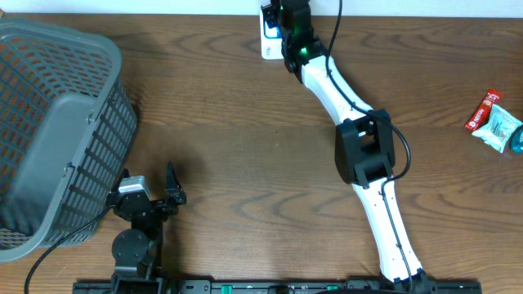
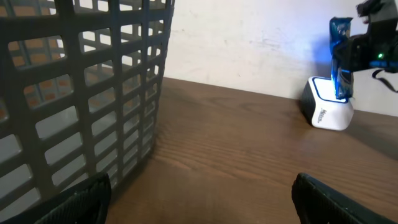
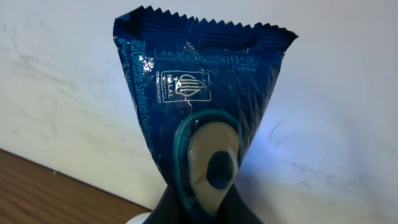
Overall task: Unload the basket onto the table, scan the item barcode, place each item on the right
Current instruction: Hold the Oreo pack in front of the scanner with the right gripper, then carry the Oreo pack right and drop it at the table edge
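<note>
Across the overhead view: dark wood-grain table [image 1: 245, 122], plain white wall [image 2: 236, 43] behind at 12. Counts: one grey mesh basket [image 1: 49, 131] at 9, one white barcode scanner [image 2: 326, 109] at 12, three loose snacks at 3: red packet [image 1: 482, 110], pale teal packet [image 1: 498, 129], dark blue packet at the edge. Right gripper [image 1: 282, 28] clenched on one blue snack packet [image 3: 199, 93], upright just above the scanner. Left gripper [image 1: 154, 186] at 7, jaws wide, holding nothing.

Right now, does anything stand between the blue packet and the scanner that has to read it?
Nothing visible does. The right gripper holds the blue packet directly above the white scanner, whose blue light is on, with no other object between them.
</note>
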`<action>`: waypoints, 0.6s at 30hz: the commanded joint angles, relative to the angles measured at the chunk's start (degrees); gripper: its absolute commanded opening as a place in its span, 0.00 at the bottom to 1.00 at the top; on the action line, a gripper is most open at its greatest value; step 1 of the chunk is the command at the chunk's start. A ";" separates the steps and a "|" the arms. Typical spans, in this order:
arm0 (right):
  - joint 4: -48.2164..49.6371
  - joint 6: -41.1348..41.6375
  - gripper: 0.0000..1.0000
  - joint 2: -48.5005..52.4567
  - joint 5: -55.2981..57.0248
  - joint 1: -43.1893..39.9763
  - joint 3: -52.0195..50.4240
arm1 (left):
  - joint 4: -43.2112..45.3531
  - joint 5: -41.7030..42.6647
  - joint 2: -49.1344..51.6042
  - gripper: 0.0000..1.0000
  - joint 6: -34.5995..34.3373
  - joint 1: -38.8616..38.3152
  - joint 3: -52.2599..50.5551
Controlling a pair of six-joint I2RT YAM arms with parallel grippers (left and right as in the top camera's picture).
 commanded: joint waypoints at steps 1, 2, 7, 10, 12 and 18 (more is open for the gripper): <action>1.09 -0.42 0.01 1.57 -0.26 0.61 1.77 | -2.27 -1.79 -0.26 0.93 -0.52 -0.13 -0.98; 1.36 -0.42 0.01 1.60 -0.26 0.61 1.77 | -2.27 -1.79 -0.26 0.93 -0.52 -0.13 -0.98; 3.63 -0.44 0.01 1.62 3.30 0.59 1.86 | -2.27 -1.79 -0.26 0.93 -0.52 -0.13 -0.98; 0.72 -0.42 0.01 1.03 3.58 0.52 4.00 | -2.27 -1.79 -0.26 0.93 -0.52 -0.13 -0.98; -2.58 0.46 0.01 0.00 3.63 0.37 4.85 | -2.27 -1.79 -0.26 0.93 -0.52 -0.13 -0.98; -21.38 2.19 0.01 -9.53 4.46 -1.16 5.18 | -2.27 -1.79 -0.26 0.93 -0.52 -0.13 -0.98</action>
